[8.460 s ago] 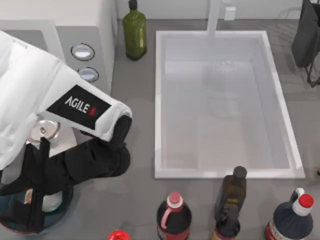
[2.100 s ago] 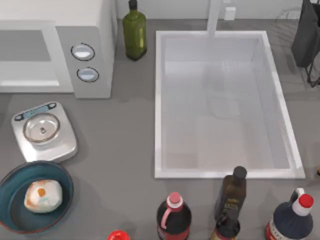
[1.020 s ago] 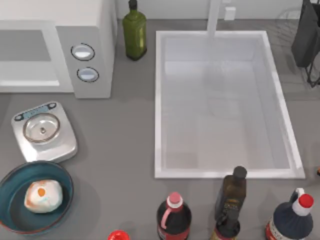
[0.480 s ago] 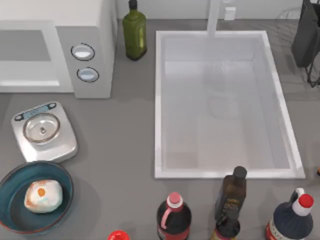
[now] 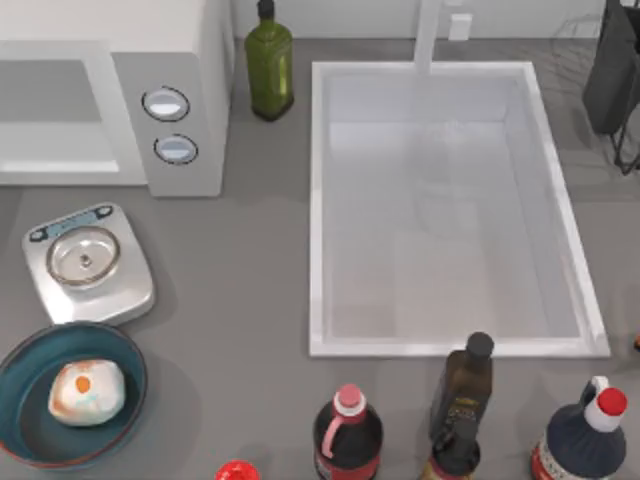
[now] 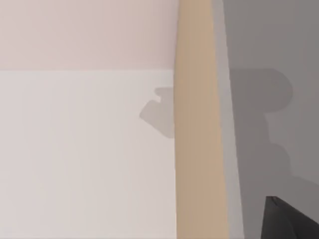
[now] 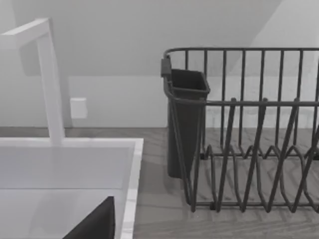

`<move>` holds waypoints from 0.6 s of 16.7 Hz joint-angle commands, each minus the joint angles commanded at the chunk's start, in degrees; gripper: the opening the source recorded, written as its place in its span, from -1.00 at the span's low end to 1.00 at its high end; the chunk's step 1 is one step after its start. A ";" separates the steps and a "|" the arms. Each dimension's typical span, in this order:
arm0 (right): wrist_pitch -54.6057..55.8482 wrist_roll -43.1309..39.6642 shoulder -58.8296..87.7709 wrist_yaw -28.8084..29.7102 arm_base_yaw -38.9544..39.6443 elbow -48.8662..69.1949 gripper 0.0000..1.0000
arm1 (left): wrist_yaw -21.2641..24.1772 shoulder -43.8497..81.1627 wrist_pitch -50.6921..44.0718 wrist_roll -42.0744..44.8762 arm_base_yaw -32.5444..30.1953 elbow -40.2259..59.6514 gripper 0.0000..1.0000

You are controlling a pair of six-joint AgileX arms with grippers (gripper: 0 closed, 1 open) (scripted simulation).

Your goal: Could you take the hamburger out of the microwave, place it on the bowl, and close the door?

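Note:
The hamburger point(image 5: 87, 391), a whitish lump with orange patches, lies inside the dark teal bowl point(image 5: 25, 420) at the table's front left corner. The white microwave point(image 5: 190, 60) stands at the back left. Its door point(image 5: 60, 160) is open. In the left wrist view a dark part of my left gripper point(image 6: 286, 219) shows against the grey counter, beside a tan strip. In the right wrist view a dark part of my right gripper point(image 7: 94, 224) shows over the sink's edge. Neither arm is over the table in the top view.
A silver scale point(image 5: 88, 262) sits between microwave and bowl. A green bottle point(image 5: 269, 65) stands right of the microwave. The white sink point(image 5: 318, 200) with its faucet point(image 5: 428, 35) fills the middle. Several bottles point(image 5: 348, 435) line the front edge. A dark dish rack point(image 7: 249, 134) stands back right.
The left arm, which hung over the bowl and scale 8.5 s ago, has left the top view. The hamburger stays in the bowl. Nothing has moved over the last two seconds.

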 joint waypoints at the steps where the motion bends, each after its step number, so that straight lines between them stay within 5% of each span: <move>1: 0.00 0.00 0.00 0.00 0.00 0.00 1.00 | 0.00 0.00 0.00 0.00 0.00 0.00 -1.00; 10: 0.00 0.00 0.00 0.00 0.00 0.00 1.00 | -3.41 -12.81 7.24 -7.64 -7.18 -16.09 -1.00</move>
